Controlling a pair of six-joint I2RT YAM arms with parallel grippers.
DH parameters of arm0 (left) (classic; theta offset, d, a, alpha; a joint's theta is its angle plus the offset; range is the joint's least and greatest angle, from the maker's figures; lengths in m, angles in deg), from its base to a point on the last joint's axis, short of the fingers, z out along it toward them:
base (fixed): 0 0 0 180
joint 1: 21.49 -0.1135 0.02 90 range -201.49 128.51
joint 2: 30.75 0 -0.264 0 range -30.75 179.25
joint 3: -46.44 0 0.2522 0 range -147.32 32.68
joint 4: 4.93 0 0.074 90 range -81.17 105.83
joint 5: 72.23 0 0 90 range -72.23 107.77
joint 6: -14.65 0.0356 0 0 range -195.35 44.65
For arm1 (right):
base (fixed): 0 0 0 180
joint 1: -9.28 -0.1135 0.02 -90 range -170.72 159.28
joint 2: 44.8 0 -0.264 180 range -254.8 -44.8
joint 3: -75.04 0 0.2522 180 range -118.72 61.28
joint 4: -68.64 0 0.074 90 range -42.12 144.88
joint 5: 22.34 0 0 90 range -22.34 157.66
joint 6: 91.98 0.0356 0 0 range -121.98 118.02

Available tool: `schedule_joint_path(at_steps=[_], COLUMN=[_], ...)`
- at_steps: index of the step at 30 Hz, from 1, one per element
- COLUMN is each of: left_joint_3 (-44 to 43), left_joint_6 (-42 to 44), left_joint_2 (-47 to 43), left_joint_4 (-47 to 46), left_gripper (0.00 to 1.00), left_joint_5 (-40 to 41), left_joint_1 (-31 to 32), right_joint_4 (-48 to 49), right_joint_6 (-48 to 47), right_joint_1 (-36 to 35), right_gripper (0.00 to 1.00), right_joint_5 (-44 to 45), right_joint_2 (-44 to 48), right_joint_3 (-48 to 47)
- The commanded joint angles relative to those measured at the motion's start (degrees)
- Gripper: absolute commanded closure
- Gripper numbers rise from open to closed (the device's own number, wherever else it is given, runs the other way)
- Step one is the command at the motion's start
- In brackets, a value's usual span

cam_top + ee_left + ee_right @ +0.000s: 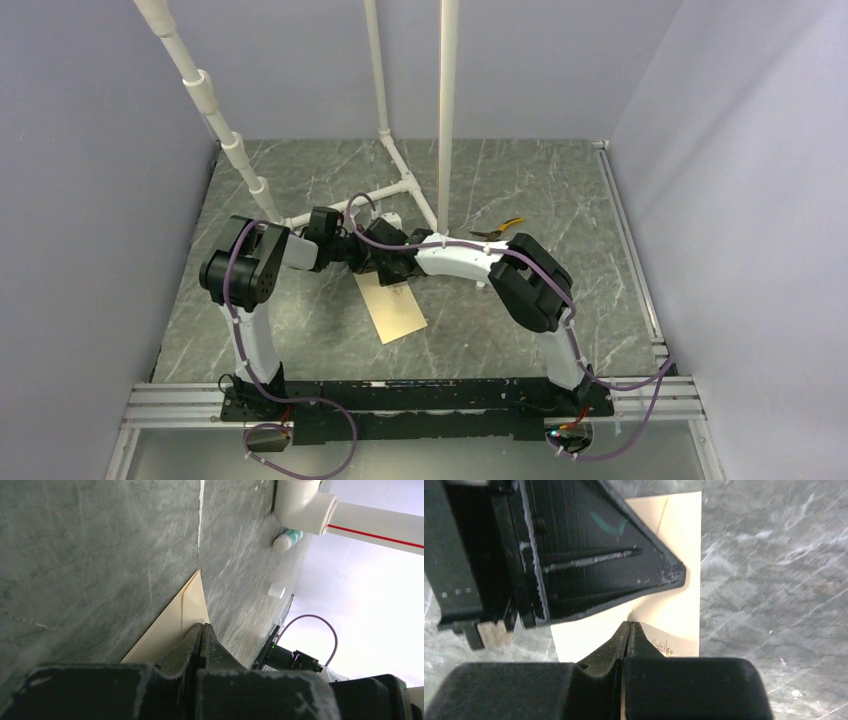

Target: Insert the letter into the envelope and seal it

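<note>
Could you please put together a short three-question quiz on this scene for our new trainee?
1. True or false: the right gripper has its jaws spread wide.
2. Where does the envelope lie? A: flat on the table. B: in a tray. C: lifted in the air.
3. Fill in: the tool lying beyond the right arm has ___ handles.
Key: 1 false, its jaws are shut. 2 A. 3 yellow.
</note>
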Motion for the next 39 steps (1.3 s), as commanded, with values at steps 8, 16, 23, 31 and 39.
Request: schedule_joint_path(at_steps=[8,16,23,31,39], left_joint_3=[2.9,2.8,1.8,1.2,0.5], left_joint_6=[3.6,3.9,4.9,5.0,5.1], left_joint_2=[5.0,4.9,5.4,6.1,5.5], left_joint_4=[8.2,8.6,9.4,9.7,10.4], left_gripper=[0.98,0.98,0.97,0.98,0.98], left_joint_5=[8.8,8.9,8.6,8.6,8.9], left_joint_1=[-0.8,-0.8,-0.9,-0.9,-0.9], right_joint_4=[-7.3,-8.0,-1.9,-1.6,-6.1], right_joint_6=[2.3,2.5,-1.0,-0.9,-1.2], right_joint_1=[-2.9,-3.0,-3.0,-3.3,-3.5], right_gripper=[1.00,1.00,1.00,1.00,1.00], right_joint_5=[-6.3,-1.4,-1.3,-2.6,0.5], right_joint_2=[1.0,2.3,6.5,10.4,19.2], right_joint_3=[5.2,7.0,15.6,22.1,27.6])
